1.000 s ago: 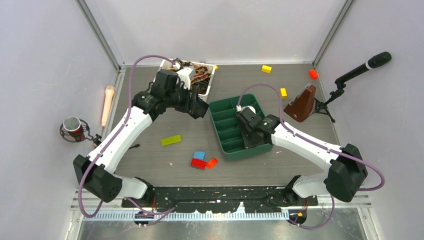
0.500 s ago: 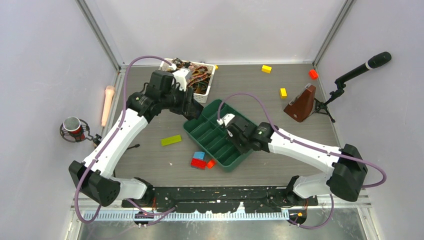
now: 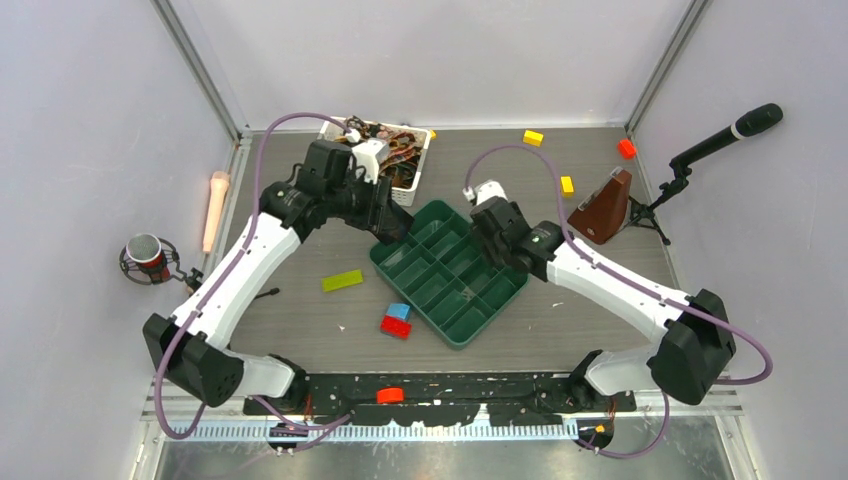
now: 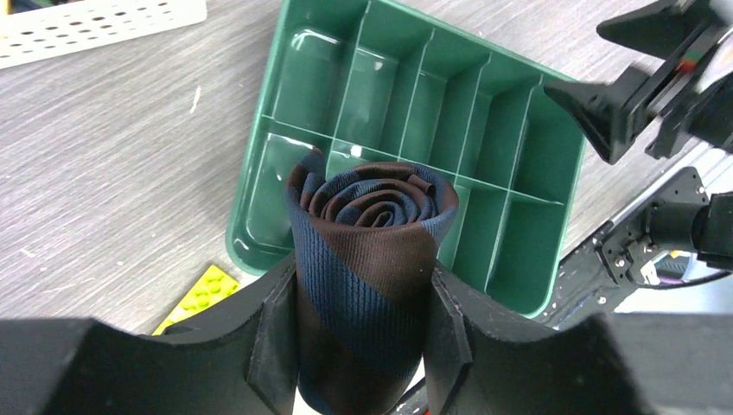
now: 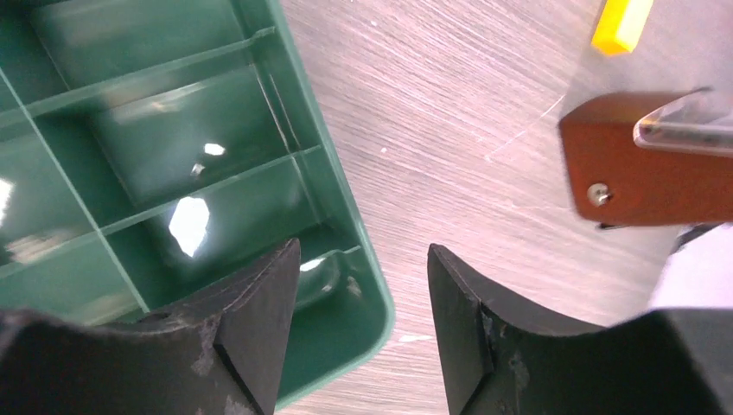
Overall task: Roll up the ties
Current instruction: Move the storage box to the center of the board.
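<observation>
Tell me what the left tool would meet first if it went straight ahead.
The green divided tray. The rolled tie clamped in the left tool points into its compartments, so the tie's end would likely touch there first, though depth is unclear.

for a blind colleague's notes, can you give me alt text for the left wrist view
The left gripper holds a rolled navy and brown tie, spiral end toward the camera, above a green divided tray on a grey table. The tray's visible compartments are empty; a lime brick lies beside it.
</observation>
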You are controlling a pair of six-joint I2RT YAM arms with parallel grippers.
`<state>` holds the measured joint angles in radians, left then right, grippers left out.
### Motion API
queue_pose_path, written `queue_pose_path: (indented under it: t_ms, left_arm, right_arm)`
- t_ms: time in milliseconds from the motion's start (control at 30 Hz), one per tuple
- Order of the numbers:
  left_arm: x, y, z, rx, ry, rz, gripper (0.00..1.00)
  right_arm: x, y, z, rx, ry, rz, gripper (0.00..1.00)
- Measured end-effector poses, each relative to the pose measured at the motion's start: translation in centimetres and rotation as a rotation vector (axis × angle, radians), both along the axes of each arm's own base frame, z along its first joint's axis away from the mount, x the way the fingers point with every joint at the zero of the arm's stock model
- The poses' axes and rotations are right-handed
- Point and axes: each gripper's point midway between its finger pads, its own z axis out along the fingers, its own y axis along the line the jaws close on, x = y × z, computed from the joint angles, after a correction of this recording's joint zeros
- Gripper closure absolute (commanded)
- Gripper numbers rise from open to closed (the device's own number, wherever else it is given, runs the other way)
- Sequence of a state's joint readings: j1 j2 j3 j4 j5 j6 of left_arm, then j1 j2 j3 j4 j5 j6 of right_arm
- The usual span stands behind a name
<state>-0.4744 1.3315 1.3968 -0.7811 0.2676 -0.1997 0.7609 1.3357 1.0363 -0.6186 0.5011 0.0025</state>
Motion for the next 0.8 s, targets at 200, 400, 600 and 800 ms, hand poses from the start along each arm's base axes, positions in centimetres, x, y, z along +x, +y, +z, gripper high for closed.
queue_pose_path:
  t_ms: [200,400,600,800]
  left_arm:
    - [0.3,-0.9,-1.6,0.003,0.054,-0.035,0.55]
    - [0.4,-1.1,-1.7,-0.001,0.056,-0.041,0.56]
    - [0.4,-1.1,-2.2,0.001,0.064,-0.039,0.57]
    - [0.3,-1.0,-2.7,0.003,0.077,-0.036,0.58]
  right_arm:
    - [-1.1,1.2,1.7,0.321,0.048,-0.301,0.38]
    - [-5.8,1.4,1.6,0.592,0.184,-0.509,0.33]
    - [-9.7,-0.4,0.8,0.687,0.271,-0.698,0.31]
    - [-11.8,-1.8,-3.1,0.657,0.33,-0.86,0.3]
